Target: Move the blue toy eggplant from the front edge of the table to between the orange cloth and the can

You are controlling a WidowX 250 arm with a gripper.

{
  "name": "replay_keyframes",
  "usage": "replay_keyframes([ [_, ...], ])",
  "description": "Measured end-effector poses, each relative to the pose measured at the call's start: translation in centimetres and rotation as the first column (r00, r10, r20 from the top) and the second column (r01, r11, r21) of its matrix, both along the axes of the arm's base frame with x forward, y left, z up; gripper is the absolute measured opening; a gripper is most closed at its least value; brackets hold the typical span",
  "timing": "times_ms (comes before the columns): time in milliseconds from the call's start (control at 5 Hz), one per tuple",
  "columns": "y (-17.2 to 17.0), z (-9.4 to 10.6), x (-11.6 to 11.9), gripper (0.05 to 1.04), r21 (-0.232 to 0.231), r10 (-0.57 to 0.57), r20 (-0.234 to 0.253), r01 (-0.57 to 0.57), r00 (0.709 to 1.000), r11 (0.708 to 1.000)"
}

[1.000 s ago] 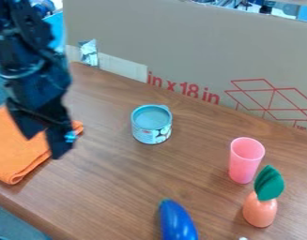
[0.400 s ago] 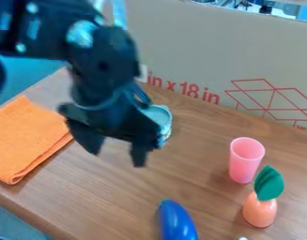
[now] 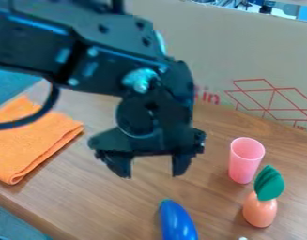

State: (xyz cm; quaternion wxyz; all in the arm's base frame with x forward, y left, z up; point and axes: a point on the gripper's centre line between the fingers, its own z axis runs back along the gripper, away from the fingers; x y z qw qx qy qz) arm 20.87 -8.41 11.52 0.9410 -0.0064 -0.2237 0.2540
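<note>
The black gripper (image 3: 152,174) hangs over the middle of the wooden table, open, with nothing between its fingers. Below it, near the view's bottom edge, lies a blue eggplant-shaped toy (image 3: 177,222). To the gripper's right stands an upright pink cup (image 3: 242,164). An orange carrot-like toy with a green leaf (image 3: 260,211) is in front of the cup. A folded orange cloth (image 3: 31,140) lies at the left. The tin can is hidden behind the gripper and arm.
A tall cardboard panel (image 3: 243,56) stands along the back of the wooden table (image 3: 87,197). The table's front edge slants down at the lower left. A small white thing (image 3: 242,238) shows at the bottom edge.
The arm and gripper have swung from the left, above the cloth's edge, rightward to the middle, and now cover the can. The objects on the table have not moved.
</note>
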Motion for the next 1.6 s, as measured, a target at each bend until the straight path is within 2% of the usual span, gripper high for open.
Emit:
replay_keyframes([
  [200, -1.0, -1.5, -0.4, 1.001, 0.023, 0.061, -0.046, -0.060, 0.997, 0.998],
  [400, -1.5, -2.3, -0.7, 1.001, 0.096, 0.081, -0.095, -0.072, 0.992, 0.993],
  [600, -1.7, -3.3, -0.8, 1.001, 0.087, 0.105, -0.131, -0.094, 0.986, 0.992],
  [800, -2.0, -4.0, -0.4, 1.001, 0.053, 0.133, -0.173, -0.126, 0.976, 0.991],
  [1200, -3.0, -4.6, 0.4, 1.001, 0.011, 0.161, -0.205, -0.162, 0.965, 0.987],
  [1600, -3.2, -6.7, -0.1, 1.001, 0.028, 0.206, -0.277, -0.207, 0.938, 0.978],
])
